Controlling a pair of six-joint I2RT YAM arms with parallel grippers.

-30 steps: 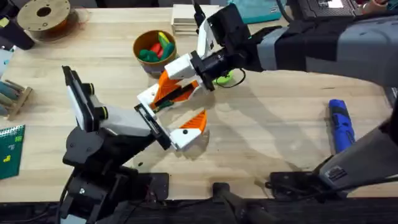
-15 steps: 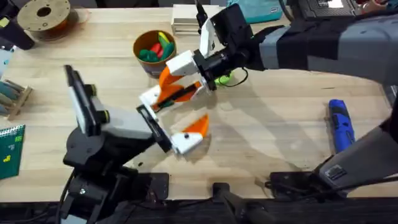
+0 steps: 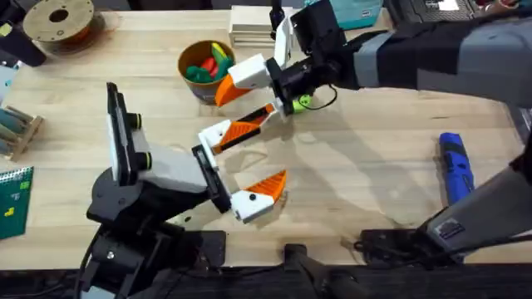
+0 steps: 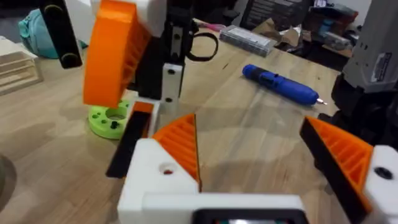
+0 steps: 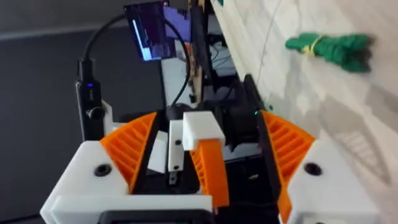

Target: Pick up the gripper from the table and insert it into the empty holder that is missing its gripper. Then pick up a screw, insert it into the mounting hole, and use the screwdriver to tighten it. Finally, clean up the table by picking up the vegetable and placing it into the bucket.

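Left claw (image 4: 255,140) spread. Right claw (image 5: 208,127) spread, nearly touching left. Risk: claws collide. Screwdriver (image 3: 455,170) well apart; vegetable (image 5: 329,48) on table (image 3: 366,166).

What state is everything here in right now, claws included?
Left gripper: open, empty.
Right gripper: open, fingers spread wide.
Screwdriver: lying flat on the table, untouched.
Vegetable: lying on the table.
Bucket: upright, holding coloured toy pieces.
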